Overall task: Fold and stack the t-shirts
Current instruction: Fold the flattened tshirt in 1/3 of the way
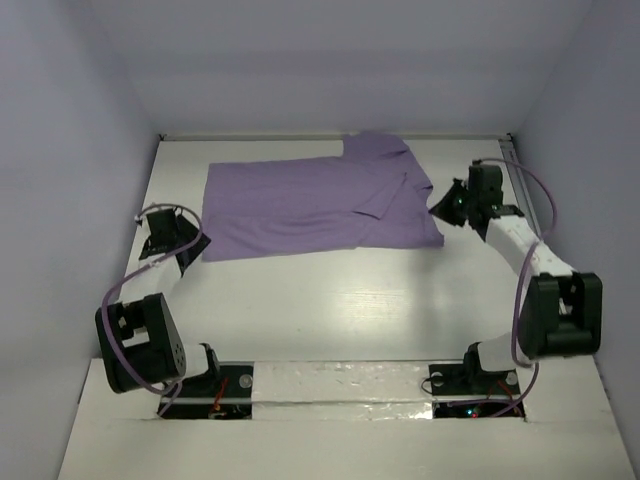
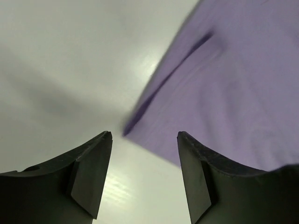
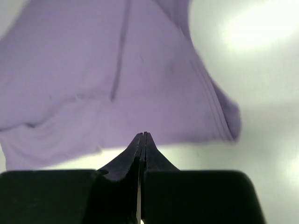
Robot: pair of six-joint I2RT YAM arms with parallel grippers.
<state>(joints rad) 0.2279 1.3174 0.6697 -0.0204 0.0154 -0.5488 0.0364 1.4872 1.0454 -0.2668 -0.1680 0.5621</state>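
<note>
Though mostly flat, the plain lavender t-shirt [image 1: 300, 205] shows folded-over layers.

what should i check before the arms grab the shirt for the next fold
1. Left gripper open: ok, jaws apart.
2. Left gripper lined up with the t-shirt corner: ok, the corner shows between its fingertips.
3. Right gripper open: not ok, it is shut with nothing seen in it.
4. The t-shirt flat on the table: not ok, creased at its right end.
5. Left gripper's height over the fabric: cannot tell.
</note>
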